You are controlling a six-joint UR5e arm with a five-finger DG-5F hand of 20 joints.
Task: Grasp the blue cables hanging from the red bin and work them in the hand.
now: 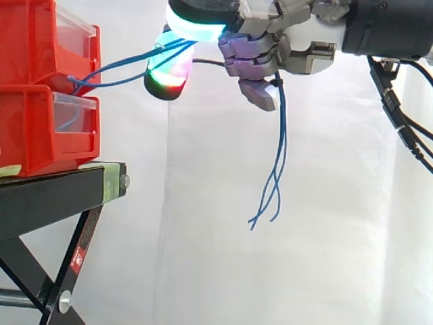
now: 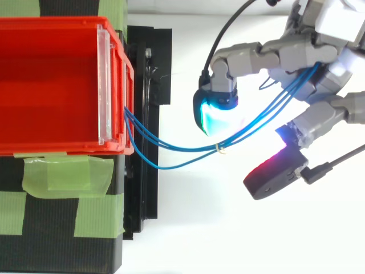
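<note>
- Grey jointed hand (image 1: 284, 49) curled shut on thin blue cables (image 2: 188, 150), pinched at its glowing pads (image 1: 169, 73).
- Cable ends dangle below the hand.
- Cables span sideways to front of red plastic bin (image 2: 57, 149).
- Bin sits on black stand (image 1: 47, 193).

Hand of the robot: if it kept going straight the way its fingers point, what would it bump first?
Probably the front of the upper red bin, where the blue cables held in the hand come out. Only air lies between, though depth is hard to judge.
</note>
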